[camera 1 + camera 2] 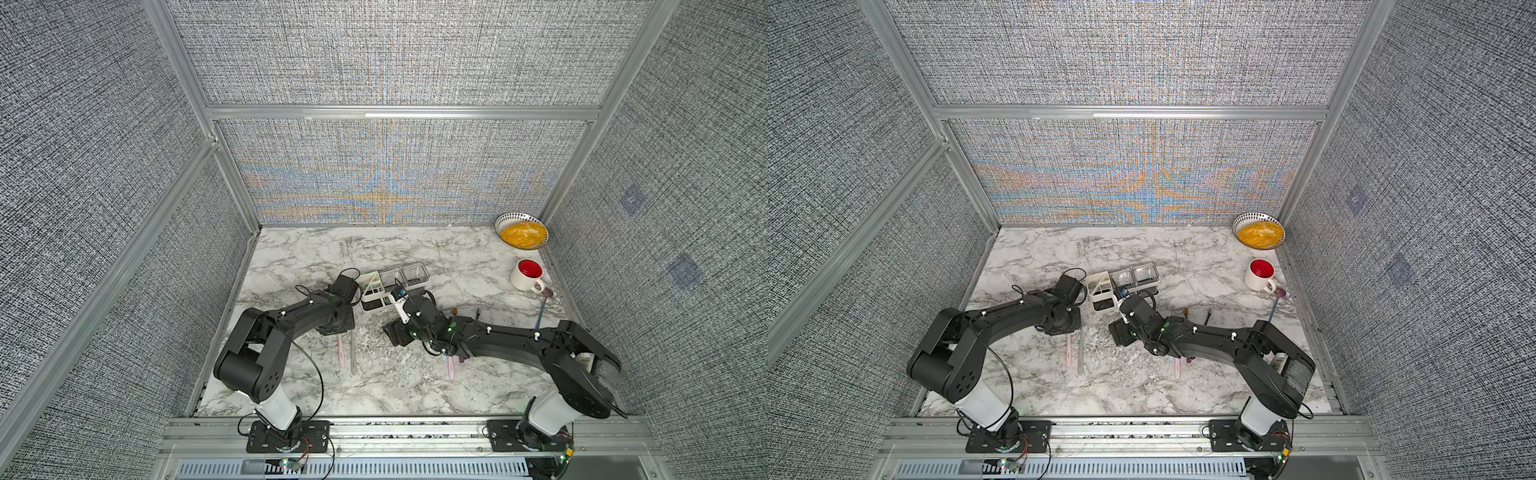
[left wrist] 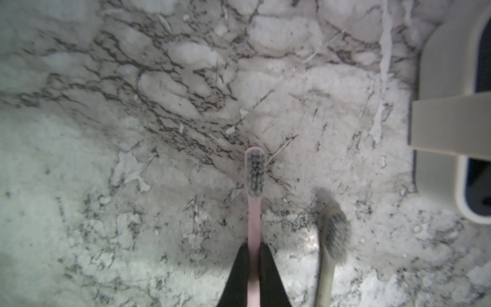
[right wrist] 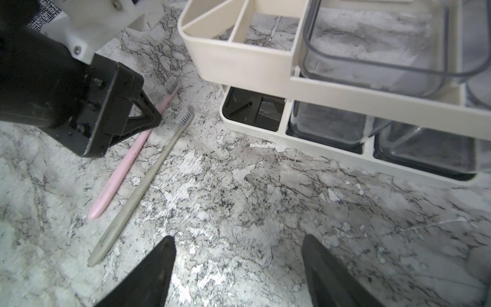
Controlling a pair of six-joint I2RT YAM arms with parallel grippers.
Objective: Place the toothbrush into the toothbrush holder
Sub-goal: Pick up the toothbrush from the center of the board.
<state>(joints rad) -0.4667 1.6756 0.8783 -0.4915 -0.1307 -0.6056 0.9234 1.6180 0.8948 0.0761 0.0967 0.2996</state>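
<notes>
Within the left claw (image 2: 254, 247) sits the pink toothbrush (image 2: 255, 174).

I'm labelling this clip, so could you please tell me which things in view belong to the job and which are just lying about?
Job: pink toothbrush, pinched in the left gripper; white toothbrush holder.
Lying about: grey toothbrush beside the pink one; red-lined mug; striped bowl; blue-handled utensil near the mug.

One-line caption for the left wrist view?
Left gripper shut on pink toothbrush; grey toothbrush lies beside it on marble table.
</notes>
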